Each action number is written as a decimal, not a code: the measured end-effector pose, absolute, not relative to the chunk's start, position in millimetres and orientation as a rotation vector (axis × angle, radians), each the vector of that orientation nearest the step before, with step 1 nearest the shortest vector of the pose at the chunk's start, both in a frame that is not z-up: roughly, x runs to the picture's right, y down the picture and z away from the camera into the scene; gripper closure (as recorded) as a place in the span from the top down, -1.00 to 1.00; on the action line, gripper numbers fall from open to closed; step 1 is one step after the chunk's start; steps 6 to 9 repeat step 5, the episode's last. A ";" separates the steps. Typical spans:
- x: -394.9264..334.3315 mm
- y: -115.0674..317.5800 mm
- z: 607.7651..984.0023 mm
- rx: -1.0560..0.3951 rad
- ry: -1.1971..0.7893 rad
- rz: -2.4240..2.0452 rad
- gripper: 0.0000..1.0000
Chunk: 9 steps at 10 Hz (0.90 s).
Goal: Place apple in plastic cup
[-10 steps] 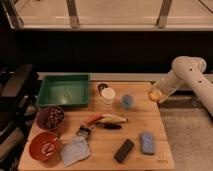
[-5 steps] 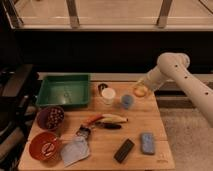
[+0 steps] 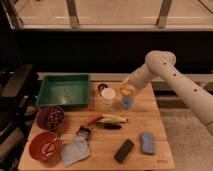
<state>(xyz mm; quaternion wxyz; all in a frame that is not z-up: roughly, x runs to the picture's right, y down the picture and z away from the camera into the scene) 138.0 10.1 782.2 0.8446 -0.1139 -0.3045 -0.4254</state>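
Gripper (image 3: pixel 127 86): at end of white arm (image 3: pixel 172 75), coming from right side; it is directly above plastic cup, open above the apple.
Apple (image 3: pixel 127 90): yellow-orange, round, released from the claw, at cup mouth; cannot tell if it touches the rim.
Plastic cup (image 3: pixel 127 102): blue-grey, translucent, upright on wooden table (image 3: pixel 150 120), just right of white cup.
White cup (image 3: pixel 108 95): opaque, upright, near middle-back of table.
Dark round item (image 3: pixel 102 87): small, just behind white cup, beside tray corner.
Green tray (image 3: pixel 63 91): back-left on table.
Banana (image 3: pixel 114 119): long, yellow, lies in table centre, w/ red-handled tool (image 3: pixel 93 120) touching its left end.
Dark bowl (image 3: pixel 50 118): left edge, has reddish-brown pieces inside.
Red bowl (image 3: pixel 45 146): front-left corner, smth pale inside.
Grey cloth (image 3: pixel 76 150): crumpled, just right of red bowl.
Black block (image 3: pixel 124 150): front-centre, lying at an angle.
Blue sponge (image 3: pixel 147 143): front-right, near black block, not touching.
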 end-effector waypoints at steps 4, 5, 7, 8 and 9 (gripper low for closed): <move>148.4 30.1 815.0 -0.284 -0.661 -0.855 0.60; 153.8 30.9 817.5 -0.287 -0.667 -0.836 0.60; 153.8 30.9 817.5 -0.287 -0.667 -0.836 0.60; 153.8 30.9 817.5 -0.287 -0.667 -0.836 0.60; 153.8 30.9 817.5 -0.287 -0.667 -0.836 0.60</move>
